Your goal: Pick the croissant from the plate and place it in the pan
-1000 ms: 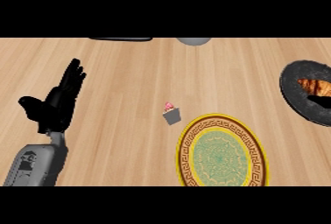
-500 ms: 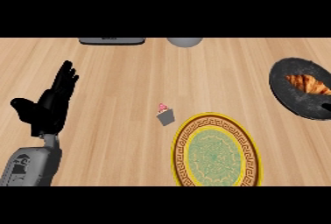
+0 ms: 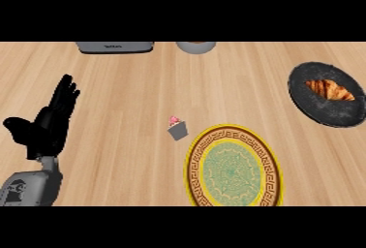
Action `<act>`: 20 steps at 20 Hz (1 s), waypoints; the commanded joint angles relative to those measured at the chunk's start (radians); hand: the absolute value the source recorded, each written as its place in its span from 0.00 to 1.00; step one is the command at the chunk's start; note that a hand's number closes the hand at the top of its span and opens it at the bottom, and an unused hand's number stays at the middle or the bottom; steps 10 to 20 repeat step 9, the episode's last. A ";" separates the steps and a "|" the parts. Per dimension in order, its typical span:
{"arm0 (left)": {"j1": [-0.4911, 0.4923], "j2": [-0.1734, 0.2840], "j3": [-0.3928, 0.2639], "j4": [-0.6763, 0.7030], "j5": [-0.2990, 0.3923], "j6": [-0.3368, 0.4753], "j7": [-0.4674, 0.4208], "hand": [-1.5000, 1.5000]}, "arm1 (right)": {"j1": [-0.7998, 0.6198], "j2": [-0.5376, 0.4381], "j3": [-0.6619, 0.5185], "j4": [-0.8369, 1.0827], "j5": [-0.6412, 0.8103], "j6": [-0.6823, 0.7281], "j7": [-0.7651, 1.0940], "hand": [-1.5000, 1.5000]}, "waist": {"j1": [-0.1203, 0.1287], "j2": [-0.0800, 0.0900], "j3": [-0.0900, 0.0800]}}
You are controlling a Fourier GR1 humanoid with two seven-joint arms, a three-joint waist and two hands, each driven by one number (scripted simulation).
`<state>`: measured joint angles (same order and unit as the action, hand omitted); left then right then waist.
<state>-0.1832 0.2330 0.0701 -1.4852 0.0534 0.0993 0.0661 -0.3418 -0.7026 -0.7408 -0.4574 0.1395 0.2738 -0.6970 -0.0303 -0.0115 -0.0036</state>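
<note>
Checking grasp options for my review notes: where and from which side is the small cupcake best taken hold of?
Grip the cupcake by its dark wrapper sides, coming from above. It sits free on the counter, apart from the plate, leaning slightly, with pink topping up. Fingers should straddle the base.

A golden-brown croissant point(image 3: 330, 89) lies inside the dark round pan point(image 3: 307, 99) at the counter's right side, slightly toward the pan's upper right, while the yellow-rimmed plate point(image 3: 196, 167) with its green patterned centre and dark key border sits bare, well apart at lower centre.
</note>
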 commanded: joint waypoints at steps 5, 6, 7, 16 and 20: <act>-0.003 -0.016 -0.009 0.003 -0.020 0.011 0.012 0.50 | 0.252 0.111 -0.006 -0.407 -0.117 0.097 0.149 0.00 | -0.005 0.001 -0.001; -0.006 -0.003 0.005 -0.019 -0.010 0.010 0.037 0.50 | 0.272 0.146 0.008 -0.478 -0.106 0.055 0.188 0.00 | -0.003 0.001 -0.002; -0.036 -0.024 -0.006 0.008 -0.022 0.025 0.025 0.50 | 0.306 0.131 0.001 -0.550 -0.126 0.081 0.234 0.00 | -0.001 0.004 -0.001; 0.035 -0.011 -0.004 -0.035 -0.015 -0.005 0.003 0.50 | 0.372 0.175 -0.011 -0.693 -0.150 0.052 0.309 0.00 | 0.011 0.005 0.000; 0.035 -0.011 -0.004 -0.035 -0.015 -0.005 0.003 0.50 | 0.372 0.175 -0.011 -0.693 -0.150 0.052 0.309 0.00 | 0.011 0.005 0.000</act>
